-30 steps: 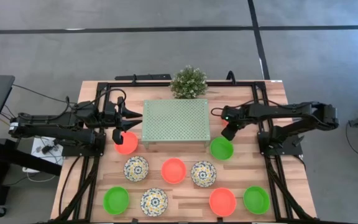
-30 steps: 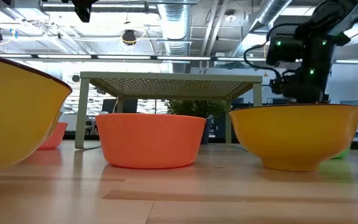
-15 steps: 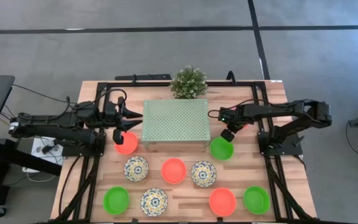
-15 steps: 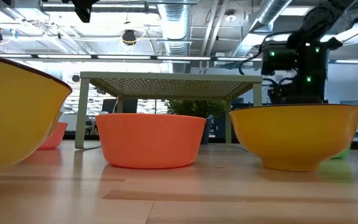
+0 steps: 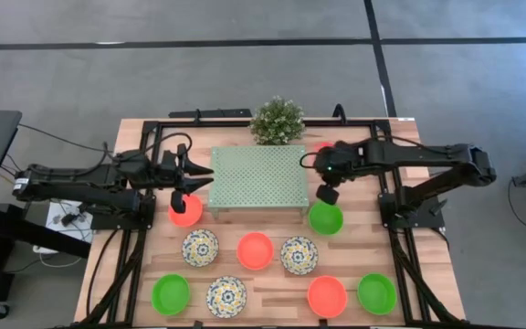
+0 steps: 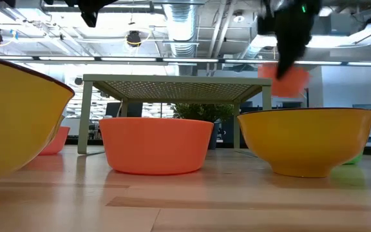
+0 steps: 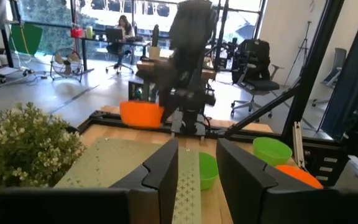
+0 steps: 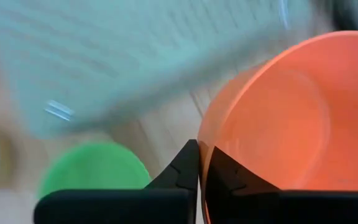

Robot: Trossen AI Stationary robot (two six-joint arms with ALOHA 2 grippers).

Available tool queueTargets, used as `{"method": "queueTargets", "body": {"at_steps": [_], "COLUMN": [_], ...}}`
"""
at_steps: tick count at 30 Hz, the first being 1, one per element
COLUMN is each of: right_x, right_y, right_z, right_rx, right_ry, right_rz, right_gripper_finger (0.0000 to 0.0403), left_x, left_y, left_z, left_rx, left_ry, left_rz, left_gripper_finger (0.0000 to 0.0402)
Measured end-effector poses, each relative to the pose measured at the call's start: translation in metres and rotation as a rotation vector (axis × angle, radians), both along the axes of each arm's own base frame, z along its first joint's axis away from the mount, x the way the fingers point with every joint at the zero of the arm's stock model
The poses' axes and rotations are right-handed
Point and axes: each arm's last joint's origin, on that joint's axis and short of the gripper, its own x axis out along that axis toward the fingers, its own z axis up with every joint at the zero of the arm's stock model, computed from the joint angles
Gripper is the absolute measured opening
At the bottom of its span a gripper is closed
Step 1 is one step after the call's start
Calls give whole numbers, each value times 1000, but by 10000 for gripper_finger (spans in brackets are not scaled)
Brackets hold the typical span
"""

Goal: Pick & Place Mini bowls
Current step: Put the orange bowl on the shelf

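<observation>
My right gripper has lifted an orange bowl toward the platform, fingers pinched on its thin rim; light, stiff, likely slippery.

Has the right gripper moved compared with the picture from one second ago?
Yes. In the high view the right gripper has shifted toward the perforated platform, now at its right edge, holding an orange bowl lifted above the table.
</observation>
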Motion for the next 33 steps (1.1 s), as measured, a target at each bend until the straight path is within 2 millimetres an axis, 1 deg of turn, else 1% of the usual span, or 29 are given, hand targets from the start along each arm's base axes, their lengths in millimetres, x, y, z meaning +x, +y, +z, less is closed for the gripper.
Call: {"method": "queueTargets", "body": {"at_steps": [3,6,9,12,17,22,25,28,33], "right_x": [11,21,29,36,49,59,62,63,65], "right_y": [11,20,24,25,24,22,21,23,22], "right_z": [16,21,16,7,-10,-20,-22,-19,-11], "right_rx": [-60,-99,-77,-48,-58,-91,-103,-100,-97], "right_ry": [-100,-171,-173,-140,-63,-24,-6,-9,-21], "right_rz": [156,256,309,332,370,416,436,449,449], "right_gripper_finger": [2,4,3,2,3,5,7,13,39], "left_x": [3,7,9,11,12,12,12,12,12], "left_y": [0,0,0,0,0,0,0,0,0], "left_z": [-2,-5,-7,-8,-8,-8,-7,-7,-7], "left_rx": [0,0,0,0,0,0,0,0,0], "left_ry": [18,35,47,54,54,52,47,47,47], "left_rz": [0,0,0,0,-1,0,0,0,0], "left_gripper_finger": [111,111,111,111,111,111,111,111,111]}}
